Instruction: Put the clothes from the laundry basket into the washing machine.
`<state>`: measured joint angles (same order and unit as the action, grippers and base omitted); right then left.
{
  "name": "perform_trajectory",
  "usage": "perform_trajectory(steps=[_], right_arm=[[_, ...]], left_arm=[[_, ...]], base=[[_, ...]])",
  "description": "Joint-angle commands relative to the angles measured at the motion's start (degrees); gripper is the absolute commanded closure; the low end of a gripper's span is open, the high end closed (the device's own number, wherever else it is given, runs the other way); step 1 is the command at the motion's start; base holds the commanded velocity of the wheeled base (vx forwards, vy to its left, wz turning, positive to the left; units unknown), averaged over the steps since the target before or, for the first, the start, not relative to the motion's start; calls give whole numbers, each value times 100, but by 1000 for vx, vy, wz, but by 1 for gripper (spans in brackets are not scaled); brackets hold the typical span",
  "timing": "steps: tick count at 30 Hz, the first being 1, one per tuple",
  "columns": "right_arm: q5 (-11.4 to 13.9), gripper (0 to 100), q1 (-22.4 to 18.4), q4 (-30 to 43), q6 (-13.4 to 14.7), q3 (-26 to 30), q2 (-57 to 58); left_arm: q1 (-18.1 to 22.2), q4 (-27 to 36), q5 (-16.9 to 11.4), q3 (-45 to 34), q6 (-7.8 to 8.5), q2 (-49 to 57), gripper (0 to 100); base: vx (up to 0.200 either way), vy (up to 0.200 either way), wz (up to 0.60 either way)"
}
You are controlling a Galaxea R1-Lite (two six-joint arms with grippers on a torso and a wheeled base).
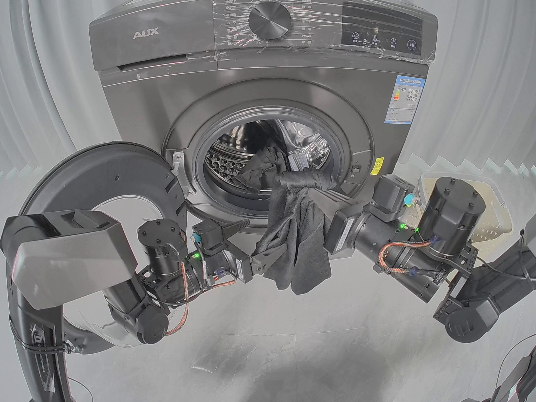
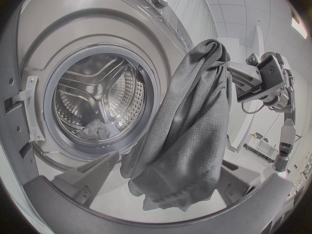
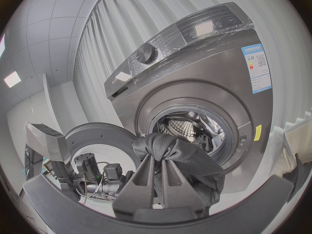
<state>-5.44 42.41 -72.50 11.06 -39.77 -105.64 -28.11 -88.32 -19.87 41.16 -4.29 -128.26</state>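
The right pincer (image 1: 312,192) is clenched on the top fold of a dark garment (image 1: 296,235), holding it just in front of the washer (image 1: 167,90) at the lower right of the drum mouth. From that pinch the garment hangs in long, loose folds, its bottom hem free in the air above the floor (image 1: 312,336). The cloth is a charcoal mesh knit with a fine dotted weave, bunched into a rounded knot where the fingers (image 3: 148,176) bite it.

The left pincer (image 1: 259,242) is released, its jaws spread, just beside the garment's lower left edge. From the left wrist view the cloth hangs between the two jaws, one wedge-shaped grey finger (image 2: 94,173) bare and the other behind the fabric; whether either touches the cloth I cannot tell.

The washer is brushed dark grey metal with a round knob (image 1: 269,20) and clear film over the panel. Its round door (image 1: 100,174) is swung wide open to the left. The drum (image 2: 107,88) is shiny perforated steel with curved ribs, and a crumpled grey cloth (image 2: 94,130) lies at its bottom. A cream plastic basket (image 1: 494,219) with a perforated wall stands on the floor to the washer's right.
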Motion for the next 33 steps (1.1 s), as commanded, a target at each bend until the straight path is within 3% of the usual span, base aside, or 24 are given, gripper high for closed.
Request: perform_trajectory(steps=[1, 19, 27, 28, 33], right_arm=[[-1, 100, 4, -1, 2, 4, 0], [-1, 100, -14, -10, -25, 109, -44], [16, 100, -66, -388, -51, 109, -483], [16, 0, -66, -388, -51, 101, -527], [-28, 0, -75, -406, -33, 109, -765]], left_arm=[[7, -1, 1, 7, 7, 2, 100], [-28, -10, -43, -29, -54, 205, 100], [-151, -19, -131, -881, -89, 1022, 100], [-186, -19, -184, -987, -89, 1084, 100], [-335, -19, -439, -1329, -133, 1365, 100]], base=[[0, 0, 0], [0, 0, 0], [0, 0, 0], [0, 0, 0], [0, 0, 0]])
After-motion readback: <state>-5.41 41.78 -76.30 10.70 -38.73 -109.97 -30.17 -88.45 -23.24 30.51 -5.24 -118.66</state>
